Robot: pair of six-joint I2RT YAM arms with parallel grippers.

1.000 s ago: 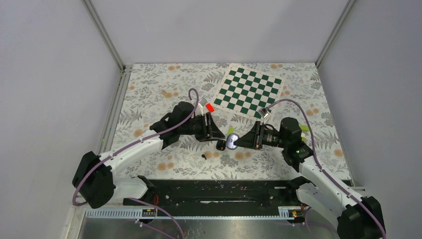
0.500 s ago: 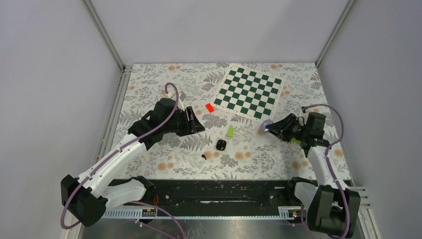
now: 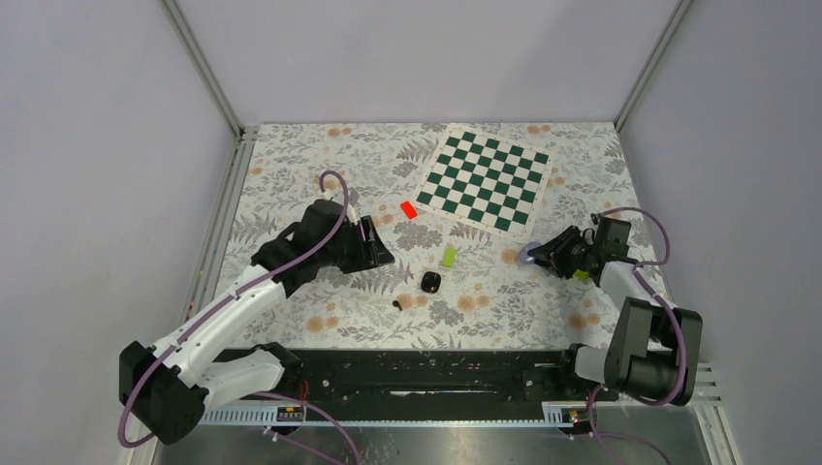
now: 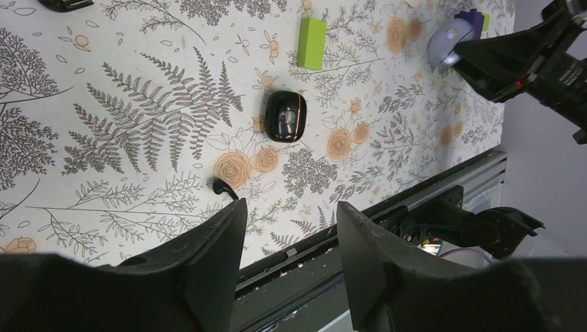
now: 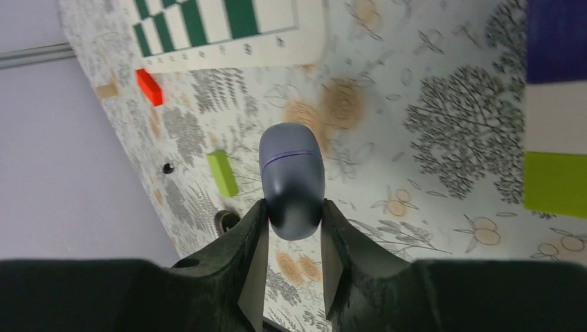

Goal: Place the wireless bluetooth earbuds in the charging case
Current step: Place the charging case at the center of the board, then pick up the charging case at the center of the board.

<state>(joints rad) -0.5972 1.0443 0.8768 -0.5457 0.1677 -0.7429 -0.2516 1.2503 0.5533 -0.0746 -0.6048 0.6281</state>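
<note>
From above, the main change is a retreat. A second ago both arms were crowded round the black charging case [image 3: 430,282] in the middle of the worktop [image 3: 310,325]. Now the left end effector [image 3: 385,254] has drawn back to the left of the red block [image 3: 409,208]. The right end effector [image 3: 534,258] has swung well off to the right, near the closest corner of the chessboard mat [image 3: 485,179], taking a grey-lilac pebble-shaped shell [image 3: 524,255] with it. The case has not moved, nor has one earbud [image 3: 396,304], a tiny black nub lying near it on the robot's side. So nothing is inserted yet, and I judge that insertion will need a fresh approach (both arms now sit well apart from the case).

In the left wrist view, the fingers stand apart with nothing between them. Beyond them lies the glossy case, with a thin orange line along its edge. It looks closed, though I cannot be sure. The earbud lies apart from it, nearer the camera, and the lime-green block [image 4: 311,43] sits beyond the case.

In the right wrist view, the fingers are clamped on the sides of the shell, which shows a purple seam line across it.

No brand, label or readable writing shows on the case, shell or blocks. Small marks along the mat's border are too blurred to read.
</note>
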